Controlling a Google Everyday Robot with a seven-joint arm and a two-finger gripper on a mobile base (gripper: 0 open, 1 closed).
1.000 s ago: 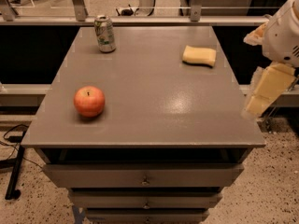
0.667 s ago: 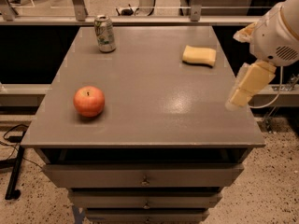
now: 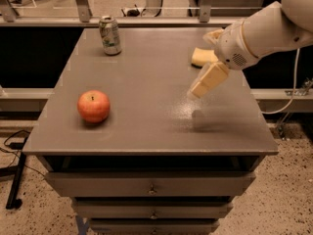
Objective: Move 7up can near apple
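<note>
Taking the middle of the grey, matte, square-cornered table [image 3: 146, 131] as the dial, the 7up can [image 3: 110, 35] stands upright at about 11 o'clock near the far left corner, a small cylinder with a dull silver top and a pale white-green label. The apple [image 3: 93, 106] sits at about 8 o'clock, well apart from the can. It is round and smooth, red-orange with a yellowish blush and a dark stem dimple on top. The gripper [image 3: 196, 91] hangs above the table at about 2 o'clock, a cream, blocky, flat-sided piece slanting down towards 7 o'clock from a rounded white wrist, with a soft shadow on the surface beneath it. The gripper is spread wide, and it holds nothing. Just behind it, at about 1 o'clock, lies a pale yellow sponge [image 3: 201, 57], a soft-edged slab partly covered by the white arm [image 3: 269, 28]. Under the tabletop are grey drawers [image 3: 146, 184] with small metal knobs, and the floor [image 3: 44, 214] is speckled.
</note>
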